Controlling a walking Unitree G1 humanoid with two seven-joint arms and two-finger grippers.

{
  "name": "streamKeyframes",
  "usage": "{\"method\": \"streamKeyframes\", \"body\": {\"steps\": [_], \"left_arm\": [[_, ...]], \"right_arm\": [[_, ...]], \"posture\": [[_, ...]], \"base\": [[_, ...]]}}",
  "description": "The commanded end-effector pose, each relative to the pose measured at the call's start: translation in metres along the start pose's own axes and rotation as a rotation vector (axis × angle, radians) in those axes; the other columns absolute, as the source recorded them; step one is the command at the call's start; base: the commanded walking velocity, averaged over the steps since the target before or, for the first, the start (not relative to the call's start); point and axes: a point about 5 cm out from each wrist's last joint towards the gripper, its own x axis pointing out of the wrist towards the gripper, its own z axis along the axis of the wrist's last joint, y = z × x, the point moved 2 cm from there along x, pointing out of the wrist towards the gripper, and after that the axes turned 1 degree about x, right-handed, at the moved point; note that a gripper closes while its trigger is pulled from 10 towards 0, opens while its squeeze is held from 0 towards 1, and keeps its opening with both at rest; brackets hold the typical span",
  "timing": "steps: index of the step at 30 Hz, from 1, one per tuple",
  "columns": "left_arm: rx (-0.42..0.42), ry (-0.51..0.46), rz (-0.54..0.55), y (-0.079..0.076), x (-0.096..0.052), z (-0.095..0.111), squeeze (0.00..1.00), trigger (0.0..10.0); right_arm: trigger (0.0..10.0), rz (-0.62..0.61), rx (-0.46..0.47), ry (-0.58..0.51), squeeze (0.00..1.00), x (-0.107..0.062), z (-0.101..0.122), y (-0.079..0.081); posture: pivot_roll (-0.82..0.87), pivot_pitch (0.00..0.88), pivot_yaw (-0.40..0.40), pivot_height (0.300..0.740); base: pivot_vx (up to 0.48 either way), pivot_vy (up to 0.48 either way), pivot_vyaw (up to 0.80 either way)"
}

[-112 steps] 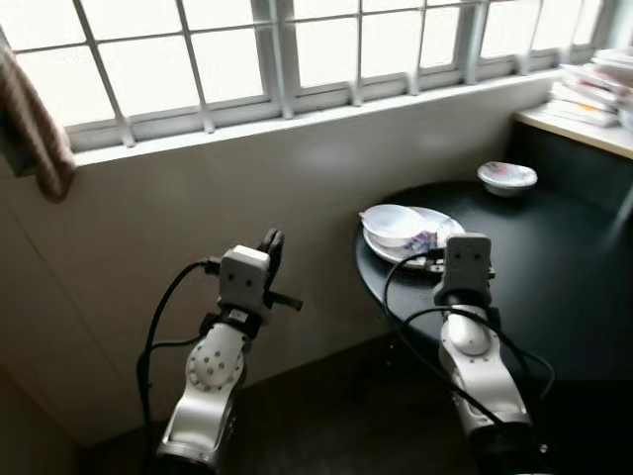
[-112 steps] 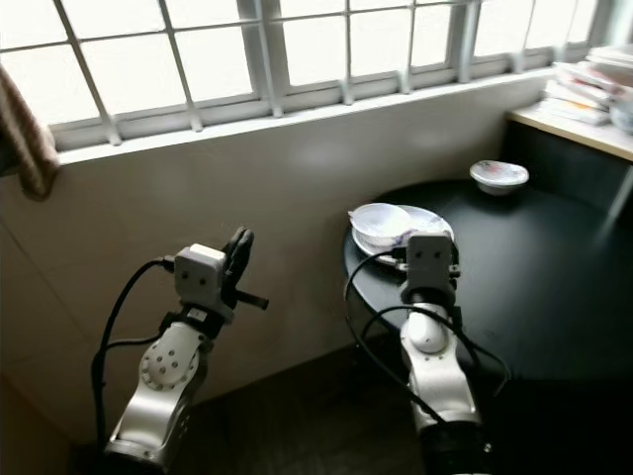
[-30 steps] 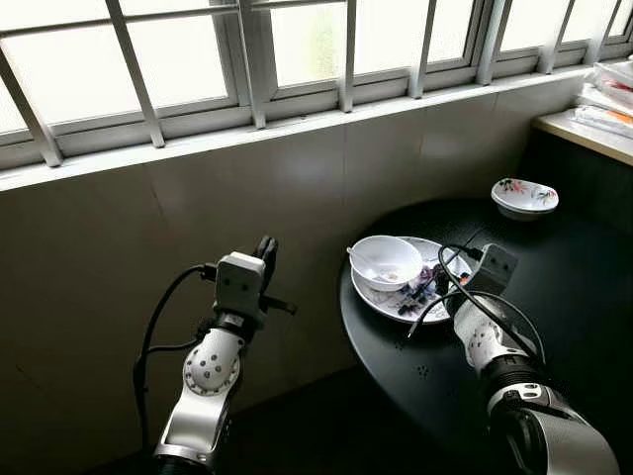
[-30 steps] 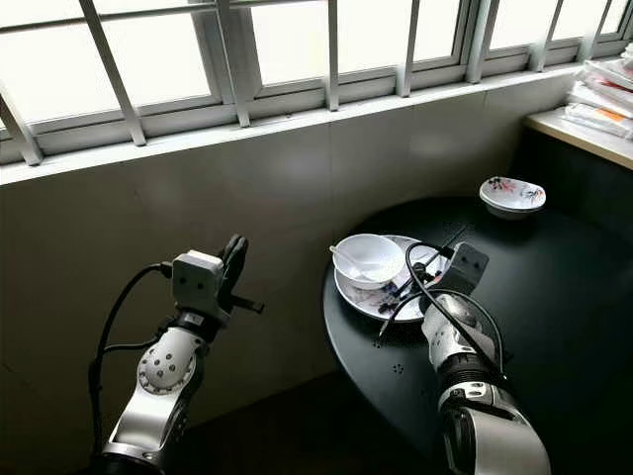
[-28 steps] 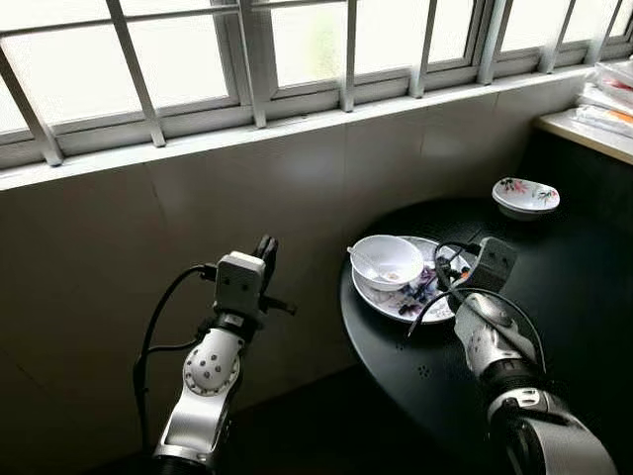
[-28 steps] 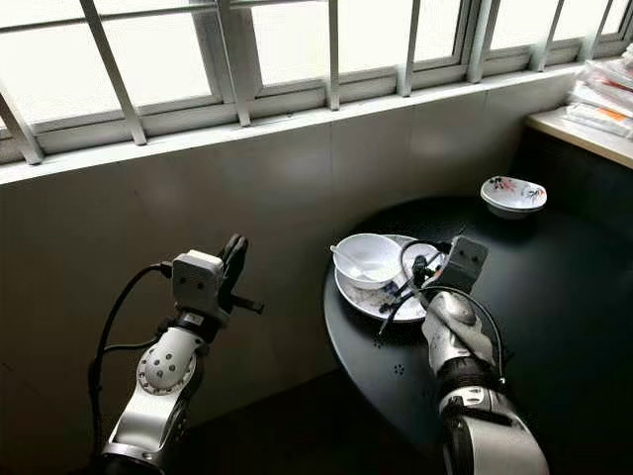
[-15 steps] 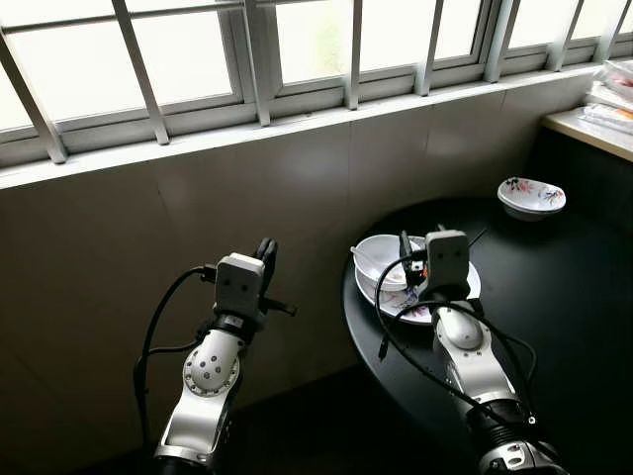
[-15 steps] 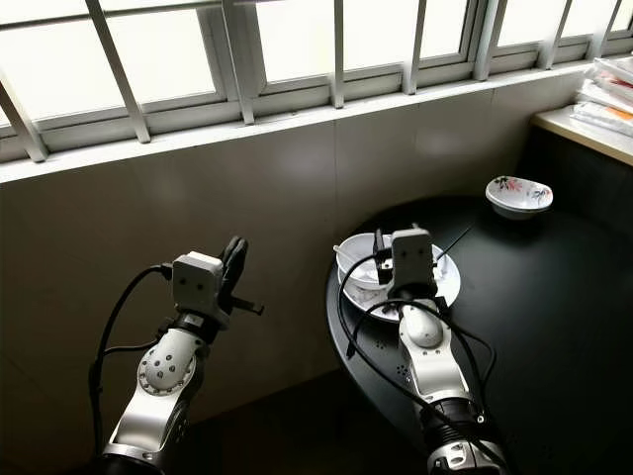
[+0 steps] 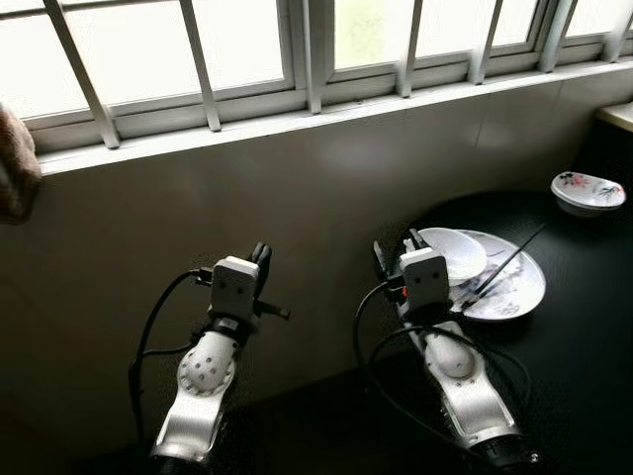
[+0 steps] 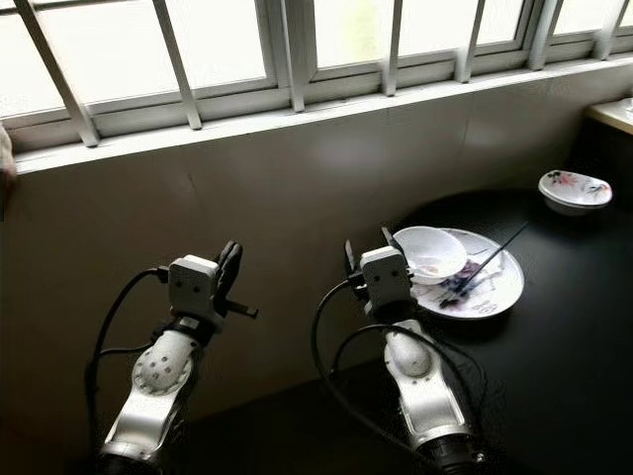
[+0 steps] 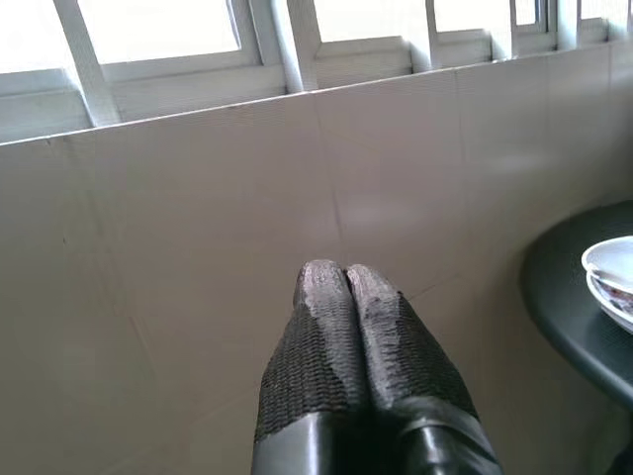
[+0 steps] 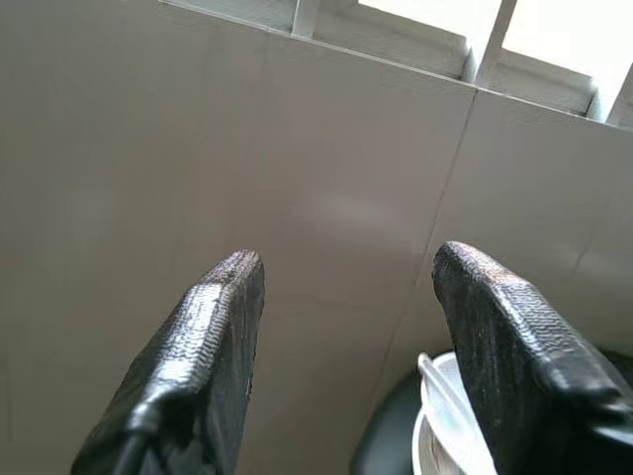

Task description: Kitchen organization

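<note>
A white bowl [image 9: 452,254] with a spoon [image 12: 436,382] in it sits on a patterned plate [image 9: 518,285], at the left side of a round black table [image 9: 584,332]. Dark chopsticks [image 9: 506,267] lie across the plate. A small flowered bowl [image 9: 588,190] stands farther back on the table. My right gripper [image 9: 396,247] is open and empty, held just left of the bowl, past the table's edge, and it faces the tiled wall [image 12: 326,168]. My left gripper [image 9: 259,257] is raised farther left, fingers [image 11: 331,282] pressed shut on nothing.
A barred window [image 9: 247,49] runs above the sill along the tiled wall. A brownish cloth [image 9: 15,163] hangs at the left edge. A light counter corner [image 9: 618,114] shows at the far right. The floor below the arms is dark.
The view has swung left, so the table sits farther right in the picture. My right gripper has moved from in front of the bowl to its left, toward the wall. The left arm has moved sideways and a little down.
</note>
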Motion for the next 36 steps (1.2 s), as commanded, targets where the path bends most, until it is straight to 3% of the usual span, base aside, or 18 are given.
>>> {"method": "streamKeyframes", "body": {"steps": [1, 6, 13, 21, 24, 30, 33, 36], "left_arm": [[0.021, 0.011, 0.01, 0.006, -0.002, -0.001, 0.0, 10.0], [0.034, 0.054, 0.01, 0.008, -0.01, -0.012, 0.0, 10.0], [0.042, 0.098, 0.013, 0.01, -0.024, -0.022, 0.0, 10.0], [0.049, 0.147, 0.048, 0.017, -0.044, -0.027, 0.0, 10.0], [0.043, 0.244, 0.021, 0.007, -0.066, -0.048, 0.0, 10.0], [0.035, 0.227, 0.013, 0.0, -0.064, -0.044, 0.0, 10.0], [0.034, 0.199, 0.025, 0.003, -0.056, -0.038, 0.0, 10.0], [0.035, 0.191, 0.028, 0.004, -0.054, -0.036, 0.0, 10.0]], "right_arm": [[10.0, -0.003, -0.016, 0.001, 0.0, -0.002, 0.004, 0.0], [10.0, -0.025, -0.073, 0.072, 0.0, -0.019, -0.009, -0.005], [10.0, -0.023, -0.084, 0.081, 0.0, -0.029, -0.008, -0.006], [10.0, 0.026, -0.1, 0.122, 0.0, -0.051, -0.01, 0.005], [10.0, 0.079, -0.134, 0.206, 0.0, -0.065, -0.03, 0.011], [10.0, 0.086, -0.14, 0.182, 0.0, -0.063, -0.024, 0.011], [10.0, 0.032, -0.232, 0.06, 0.0, -0.05, -0.004, 0.002], [10.0, -0.015, -0.266, 0.008, 0.0, -0.045, 0.005, -0.004]], "posture": [[-0.11, 0.0, 0.05, 0.74], [-0.12, 0.0, 0.055, 0.74], [-0.13, 0.0, 0.062, 0.74], [-0.13, 0.0, 0.062, 0.74], [-0.13, 0.0, 0.056, 0.74], [-0.13, 0.0, 0.053, 0.74], [-0.13, 0.0, 0.053, 0.74], [-0.12, 0.0, 0.052, 0.74]], "base": [[0.0, 0.0, 0.0], [0.0, 0.0, 0.0], [0.0, 0.0, 0.0], [0.0, 0.0, 0.0], [0.0, 0.0, 0.0], [0.0, 0.0, 0.0], [0.0, 0.0, 0.0], [0.0, 0.0, 0.0]]}}
